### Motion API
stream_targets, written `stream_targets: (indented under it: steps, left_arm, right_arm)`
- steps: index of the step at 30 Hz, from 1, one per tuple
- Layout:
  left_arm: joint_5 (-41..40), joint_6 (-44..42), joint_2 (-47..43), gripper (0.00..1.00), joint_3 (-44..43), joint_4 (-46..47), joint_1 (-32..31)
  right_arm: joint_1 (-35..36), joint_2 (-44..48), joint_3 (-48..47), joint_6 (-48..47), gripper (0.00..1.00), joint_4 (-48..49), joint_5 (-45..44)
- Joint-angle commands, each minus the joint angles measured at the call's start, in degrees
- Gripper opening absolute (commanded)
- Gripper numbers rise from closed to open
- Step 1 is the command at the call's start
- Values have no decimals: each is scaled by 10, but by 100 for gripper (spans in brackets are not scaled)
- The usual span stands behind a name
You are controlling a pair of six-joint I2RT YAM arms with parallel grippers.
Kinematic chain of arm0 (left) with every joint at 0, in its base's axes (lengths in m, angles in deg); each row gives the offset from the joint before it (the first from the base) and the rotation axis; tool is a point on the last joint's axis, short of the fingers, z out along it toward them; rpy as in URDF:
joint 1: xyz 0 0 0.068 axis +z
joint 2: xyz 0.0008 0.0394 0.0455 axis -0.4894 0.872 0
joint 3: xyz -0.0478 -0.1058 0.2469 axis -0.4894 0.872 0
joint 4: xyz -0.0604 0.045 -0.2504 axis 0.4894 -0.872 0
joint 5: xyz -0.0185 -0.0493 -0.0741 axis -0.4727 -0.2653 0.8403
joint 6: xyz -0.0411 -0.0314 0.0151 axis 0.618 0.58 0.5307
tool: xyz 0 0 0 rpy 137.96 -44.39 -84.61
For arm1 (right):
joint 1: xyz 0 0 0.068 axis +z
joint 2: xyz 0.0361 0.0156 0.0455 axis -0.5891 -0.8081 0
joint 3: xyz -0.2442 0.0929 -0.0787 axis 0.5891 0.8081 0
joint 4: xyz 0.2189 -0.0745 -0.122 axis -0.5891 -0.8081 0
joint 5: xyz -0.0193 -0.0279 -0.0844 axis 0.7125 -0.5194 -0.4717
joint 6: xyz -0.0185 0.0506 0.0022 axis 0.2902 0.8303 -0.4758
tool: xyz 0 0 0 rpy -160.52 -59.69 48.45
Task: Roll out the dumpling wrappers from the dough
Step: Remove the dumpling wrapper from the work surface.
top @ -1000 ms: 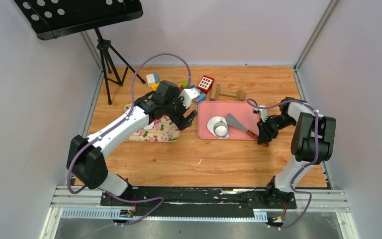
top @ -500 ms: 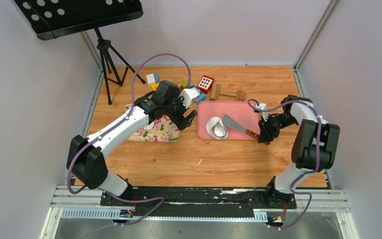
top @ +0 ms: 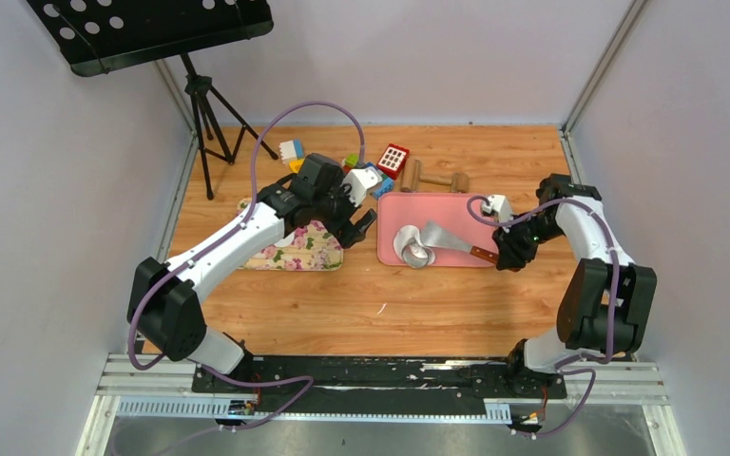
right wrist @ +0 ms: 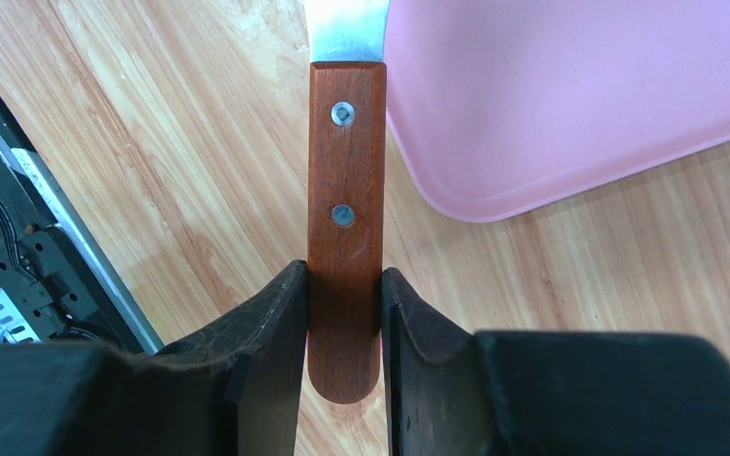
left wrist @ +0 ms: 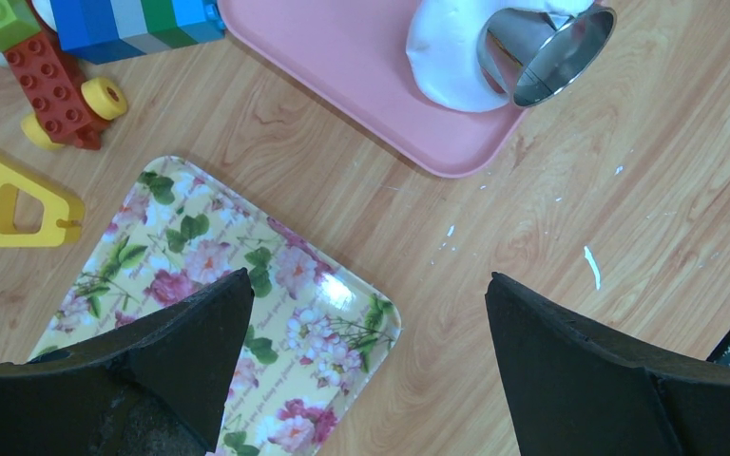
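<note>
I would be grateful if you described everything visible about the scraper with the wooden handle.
The scraper has a reddish-brown wooden handle with two metal rivets and a flat, broad shiny metal blade. The right gripper is shut on the handle's end. The blade reaches out over the pink tray, its edge by the dough; contact there is unclear.

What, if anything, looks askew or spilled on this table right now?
The metal ring lies tipped on its side on the dough at a corner of the pink tray, not flat on its rim. Small white crumbs are scattered on the wooden table beside the tray.
</note>
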Motion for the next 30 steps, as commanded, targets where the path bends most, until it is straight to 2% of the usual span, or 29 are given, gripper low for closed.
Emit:
stream_targets:
  steps: [1,12,23,30]
  left_arm:
    - [-2,-3,-1,100,-3,15,1]
    - [-6,-3,-3,100,-3,15,0]
    - [-10,-3,-1,100,-3,16,0]
    - [-12,-3,1,100,-4,15,1]
  right_arm:
    - [23,37,-8,2,0,-12,-2]
    - [78,93,-13,29,0,-22,-60]
    - [141,148,-23,76,0,2,-171]
    - [160,158,-49,98,0,5,-193]
